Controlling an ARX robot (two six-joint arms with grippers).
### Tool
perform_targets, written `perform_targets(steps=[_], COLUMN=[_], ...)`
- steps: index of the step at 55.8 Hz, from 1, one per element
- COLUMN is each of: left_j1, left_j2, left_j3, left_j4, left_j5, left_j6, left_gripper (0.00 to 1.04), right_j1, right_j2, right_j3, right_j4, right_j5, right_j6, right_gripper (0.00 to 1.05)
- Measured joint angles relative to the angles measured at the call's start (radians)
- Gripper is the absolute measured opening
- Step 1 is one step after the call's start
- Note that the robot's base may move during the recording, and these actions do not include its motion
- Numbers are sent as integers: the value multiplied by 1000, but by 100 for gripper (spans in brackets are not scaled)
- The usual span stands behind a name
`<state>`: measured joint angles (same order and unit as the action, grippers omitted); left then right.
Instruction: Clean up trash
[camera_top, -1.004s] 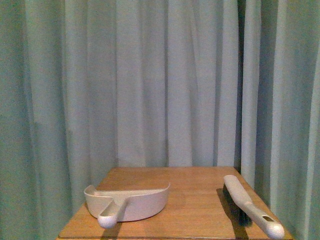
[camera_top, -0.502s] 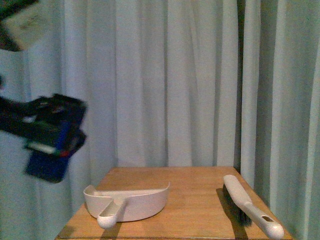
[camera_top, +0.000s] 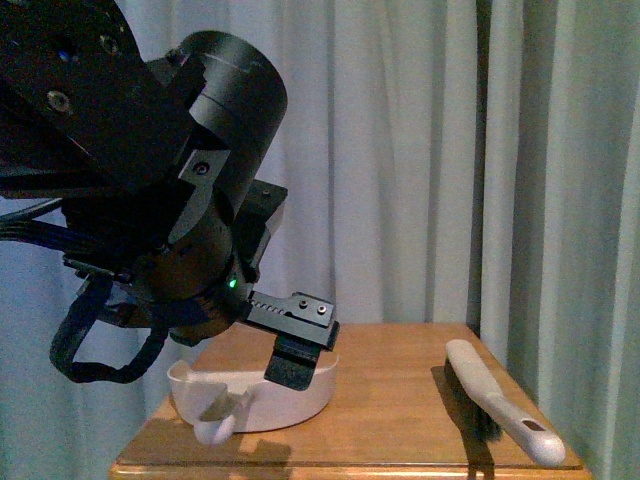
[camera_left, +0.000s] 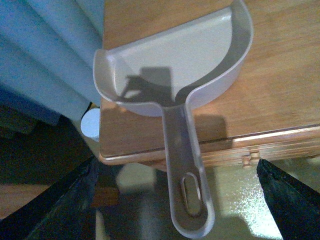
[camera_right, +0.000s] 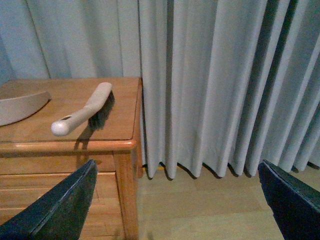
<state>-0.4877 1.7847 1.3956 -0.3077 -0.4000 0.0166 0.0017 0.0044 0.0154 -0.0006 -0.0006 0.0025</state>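
While poised over the dustpan (camera_left: 175, 55) with left gripper (camera_left: 176, 200) spread wide, grasps nothing; same with right gripper (camera_right: 175, 202), off the wooden table (camera_right: 65, 146) by curtains (camera_right: 210, 75).

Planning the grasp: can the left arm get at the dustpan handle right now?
Probably yes. The left gripper hangs open right above the dustpan handle, one finger on each side. The handle sticks out past the edge of the table, with nothing on or around it.
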Motion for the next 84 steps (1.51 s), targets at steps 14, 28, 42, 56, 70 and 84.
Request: perform_targets(steps=[14,28,42,56,70,84], left_j1=[12,43,41,40,40,40], left_j2=[87,169,229,259,276,282], left_j3=[51,93,134,142,147,147], left_j4=[-40,-45,-46,-46,-46,-46], left_j5=[6,-12,-1,-18,-19,-19], left_j6=[-86,-123,-137,-137,-137,-137], left_gripper=[97,97,97,97,97,91], right_j1=[0,0,0,0,0,0], right_j2=[0,0,0,0,0,0], right_j3=[0,0,0,0,0,0], right_j4=[0,0,0,0,0,0], right_j5=[0,0,0,0,0,0], right_j6=[0,0,0,0,0,0], right_gripper=[97,97,97,97,97,97])
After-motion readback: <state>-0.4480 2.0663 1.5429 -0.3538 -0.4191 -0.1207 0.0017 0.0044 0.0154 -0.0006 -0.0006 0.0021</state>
